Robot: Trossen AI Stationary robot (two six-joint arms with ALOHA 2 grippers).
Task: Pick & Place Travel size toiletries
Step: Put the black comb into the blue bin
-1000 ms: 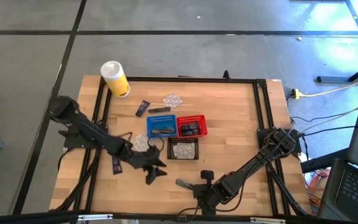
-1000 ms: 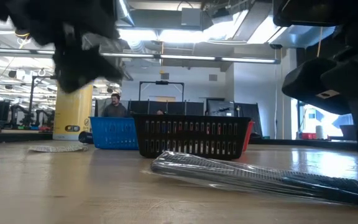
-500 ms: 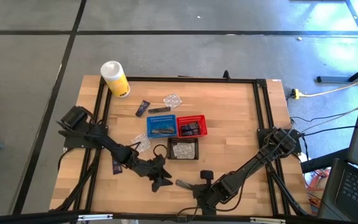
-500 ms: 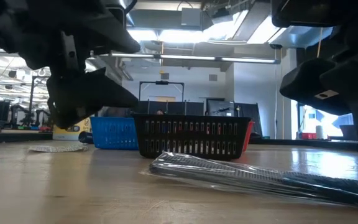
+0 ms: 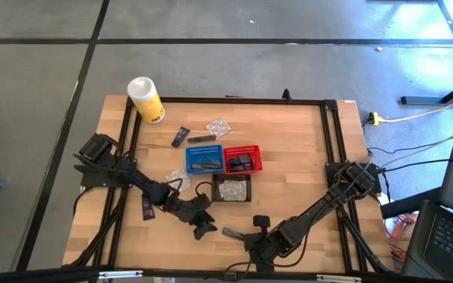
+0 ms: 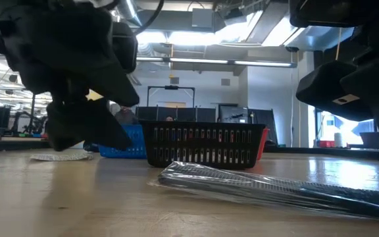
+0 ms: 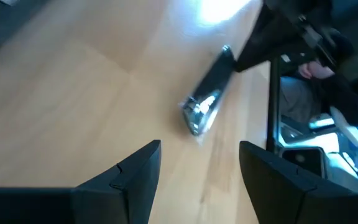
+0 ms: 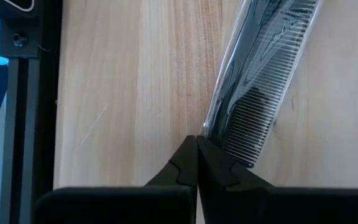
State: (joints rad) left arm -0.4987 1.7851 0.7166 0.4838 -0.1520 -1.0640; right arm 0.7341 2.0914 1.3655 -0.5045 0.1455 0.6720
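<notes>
In the low view, the left arm (image 6: 64, 72) is a blurred dark mass at upper left, hiding part of the blue basket (image 6: 127, 141). The wrapped comb (image 8: 263, 81) is cut off at the right wrist view's top edge.

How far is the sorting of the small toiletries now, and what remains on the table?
Done: items lie in the blue basket, red basket and black basket. In hand: the wrapped comb, its end in the shut right gripper; the open left gripper points at it. Left: that comb, a navy sachet, a grey tube, a clear packet and another packet.
</notes>
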